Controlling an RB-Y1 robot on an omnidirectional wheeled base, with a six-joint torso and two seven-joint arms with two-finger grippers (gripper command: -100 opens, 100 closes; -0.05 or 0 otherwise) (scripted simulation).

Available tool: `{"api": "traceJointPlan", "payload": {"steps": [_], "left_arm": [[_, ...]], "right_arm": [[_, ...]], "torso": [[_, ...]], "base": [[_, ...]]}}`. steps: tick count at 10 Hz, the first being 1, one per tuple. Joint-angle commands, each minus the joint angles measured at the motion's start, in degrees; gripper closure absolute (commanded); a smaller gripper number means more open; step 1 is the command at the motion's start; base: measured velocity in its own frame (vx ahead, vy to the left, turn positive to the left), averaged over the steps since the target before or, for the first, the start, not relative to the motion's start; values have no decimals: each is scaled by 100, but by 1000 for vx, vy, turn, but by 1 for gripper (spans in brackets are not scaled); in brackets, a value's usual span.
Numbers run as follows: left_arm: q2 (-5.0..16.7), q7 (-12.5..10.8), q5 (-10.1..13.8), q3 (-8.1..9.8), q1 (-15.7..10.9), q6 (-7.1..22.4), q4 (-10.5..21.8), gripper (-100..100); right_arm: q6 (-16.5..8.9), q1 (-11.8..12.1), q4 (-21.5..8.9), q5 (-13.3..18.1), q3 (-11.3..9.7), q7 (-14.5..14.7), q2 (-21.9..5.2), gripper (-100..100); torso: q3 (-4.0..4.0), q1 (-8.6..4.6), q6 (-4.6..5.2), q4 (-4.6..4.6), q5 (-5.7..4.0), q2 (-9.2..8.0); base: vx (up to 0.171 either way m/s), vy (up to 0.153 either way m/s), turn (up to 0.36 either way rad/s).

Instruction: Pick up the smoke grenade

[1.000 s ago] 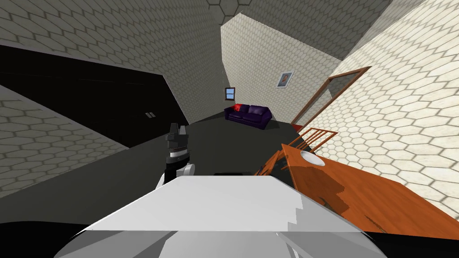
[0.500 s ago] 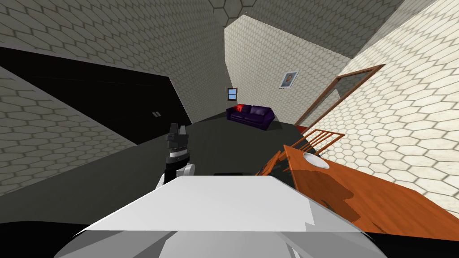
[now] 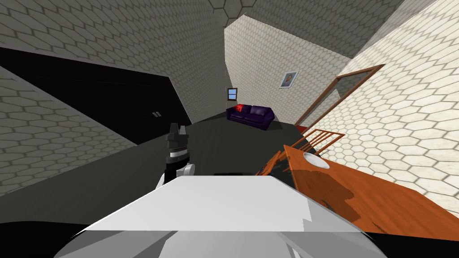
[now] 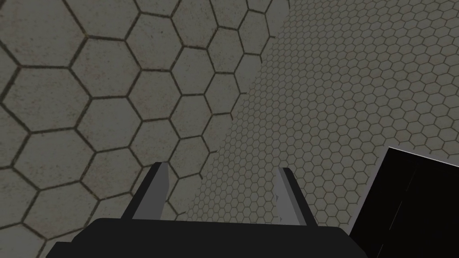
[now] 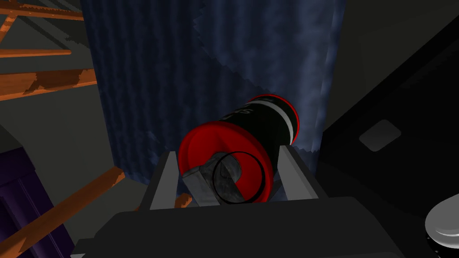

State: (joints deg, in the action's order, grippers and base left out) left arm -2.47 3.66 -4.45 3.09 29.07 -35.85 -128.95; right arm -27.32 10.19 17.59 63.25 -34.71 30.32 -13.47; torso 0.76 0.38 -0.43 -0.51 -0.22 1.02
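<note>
The smoke grenade (image 5: pixel 251 134) is a black cylinder with red ends, a white band, and a grey lever and ring on its near end. It sits between the fingers of my right gripper (image 5: pixel 227 151), which press its sides and hold it off the floor, above a chair's dark blue seat (image 5: pixel 215 67). My left gripper (image 3: pixel 176 130) is raised in front of my chest. Its fingers (image 4: pixel 158 188) stand open with nothing between them.
An orange wooden table (image 3: pixel 381 201) with a white plate (image 3: pixel 312 158) stands close on my right, and a wooden chair (image 3: pixel 316 138) is at its far end. A purple sofa (image 3: pixel 250 115) stands against the far wall. A black area (image 3: pixel 89 98) lies to the left.
Between the earliest frame and half a second ago the whole head view shifted slightly, so my base or head moved. Nothing has changed since then.
</note>
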Motion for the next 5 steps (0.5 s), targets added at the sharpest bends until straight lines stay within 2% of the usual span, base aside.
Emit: {"api": "traceJointPlan", "payload": {"steps": [1,2,3,4,5], "left_arm": [[0,0,0,0,0,0,0,0],[0,0,0,0,2,0,0,0],[0,0,0,0,1,0,0,0],[0,0,0,0,2,0,0,0],[0,0,0,0,1,0,0,0]], "right_arm": [[110,54,145,124,120,251,-87,100],[110,54,145,124,120,251,-87,100],[227,110,291,252,248,445,-179,100],[227,110,291,252,248,453,-179,100],[345,167,436,380,376,656,-272,100]], "torso": [[0,0,0,0,0,0],[10,6,8,-6,-1,16],[13,10,7,-8,-4,21],[17,12,11,-9,-2,29],[16,8,3,-8,-3,26]], "base": [[62,20,-243],[74,39,-186],[95,43,-279],[69,32,-122],[63,29,-198]]}}
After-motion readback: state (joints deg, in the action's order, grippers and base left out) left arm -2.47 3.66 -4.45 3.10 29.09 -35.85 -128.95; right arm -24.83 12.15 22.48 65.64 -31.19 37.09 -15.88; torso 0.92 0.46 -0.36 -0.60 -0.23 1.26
